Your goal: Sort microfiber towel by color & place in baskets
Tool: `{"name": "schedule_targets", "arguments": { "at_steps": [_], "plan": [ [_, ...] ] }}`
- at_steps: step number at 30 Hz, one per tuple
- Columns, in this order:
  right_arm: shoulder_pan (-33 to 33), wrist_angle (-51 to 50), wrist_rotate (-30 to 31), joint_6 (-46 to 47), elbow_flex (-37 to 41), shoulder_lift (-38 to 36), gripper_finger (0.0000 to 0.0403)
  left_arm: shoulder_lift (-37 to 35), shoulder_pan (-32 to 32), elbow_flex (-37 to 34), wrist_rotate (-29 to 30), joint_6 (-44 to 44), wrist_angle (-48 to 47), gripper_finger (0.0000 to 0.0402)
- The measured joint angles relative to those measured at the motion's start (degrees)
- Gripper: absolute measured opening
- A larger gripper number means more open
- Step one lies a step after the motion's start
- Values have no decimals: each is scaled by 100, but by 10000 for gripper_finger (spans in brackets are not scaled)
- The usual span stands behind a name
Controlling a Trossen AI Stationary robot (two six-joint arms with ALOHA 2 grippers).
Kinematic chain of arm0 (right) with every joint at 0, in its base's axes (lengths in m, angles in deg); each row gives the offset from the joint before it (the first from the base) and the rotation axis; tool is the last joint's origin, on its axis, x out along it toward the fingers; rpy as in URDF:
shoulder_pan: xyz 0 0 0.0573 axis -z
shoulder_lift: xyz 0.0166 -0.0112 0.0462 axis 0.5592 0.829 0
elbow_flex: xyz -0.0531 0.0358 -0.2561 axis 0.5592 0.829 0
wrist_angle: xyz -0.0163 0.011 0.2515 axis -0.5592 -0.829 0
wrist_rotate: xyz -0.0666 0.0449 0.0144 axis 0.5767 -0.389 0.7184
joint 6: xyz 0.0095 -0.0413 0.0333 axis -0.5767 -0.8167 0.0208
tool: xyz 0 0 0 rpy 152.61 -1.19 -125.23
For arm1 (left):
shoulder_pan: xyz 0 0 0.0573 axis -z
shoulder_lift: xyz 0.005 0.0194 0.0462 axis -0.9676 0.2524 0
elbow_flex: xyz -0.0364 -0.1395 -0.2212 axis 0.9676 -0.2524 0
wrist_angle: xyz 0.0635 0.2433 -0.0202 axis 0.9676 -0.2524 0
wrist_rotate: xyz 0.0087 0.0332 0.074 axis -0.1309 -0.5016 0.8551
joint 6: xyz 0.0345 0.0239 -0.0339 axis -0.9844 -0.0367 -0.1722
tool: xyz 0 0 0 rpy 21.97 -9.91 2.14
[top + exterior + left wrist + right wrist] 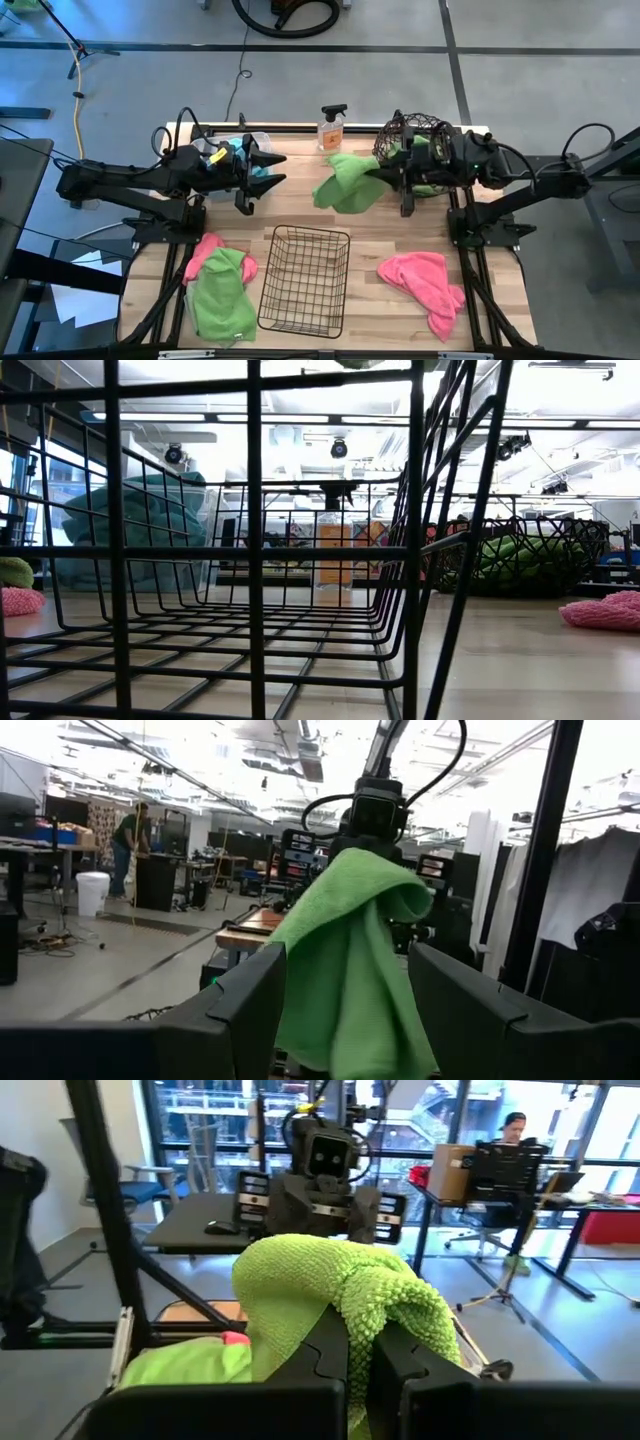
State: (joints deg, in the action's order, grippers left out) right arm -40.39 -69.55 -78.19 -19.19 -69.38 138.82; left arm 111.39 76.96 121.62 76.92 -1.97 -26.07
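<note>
My right gripper (388, 174) is shut on a lime green microfiber towel (345, 182), held up over the table's far middle. Facing it from the left, my left gripper (272, 171) stands open and apart from the towel (350, 970). A clear bin (240, 143) with teal towels (130, 530) sits under my left arm. A round wire basket (415, 135) with green cloth (515, 555) sits under my right arm. A black wire-grid basket (305, 280) stands near the front. One pink towel (425, 282) lies at the front right. Another pink towel (205, 250) and a green one (222, 295) lie at the front left. My right gripper pinches a bunched fold of the green towel (350, 1295) between its two fingers (330, 1355). The fingers lie level and point toward the table's left. The cloth drapes over the fingertips and hangs slack below them (355, 1020), clear of the table.
An orange spray bottle (332, 128) stands at the far edge between the clear bin and the round basket. The wire-grid basket fills most of the low view. Bare wood (370, 240) lies between it and the front right pink towel.
</note>
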Motion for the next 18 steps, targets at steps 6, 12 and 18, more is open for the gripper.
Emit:
{"name": "schedule_targets", "arguments": {
  "at_steps": [6, 12, 18],
  "plan": [
    [225, -23, 1269, 264, -25, 2, 1, 0, 0, -1, 1, 10, 11, 201],
    [1228, -1322, 2126, 975, -645, 67, 0, 0, 0, -1, 5, 151, 33, 201],
    [2572, -3769, 2128, 1439, -1893, 621, 0, 0, 0, -1, 8, 155, 35, 201]
  ]
}}
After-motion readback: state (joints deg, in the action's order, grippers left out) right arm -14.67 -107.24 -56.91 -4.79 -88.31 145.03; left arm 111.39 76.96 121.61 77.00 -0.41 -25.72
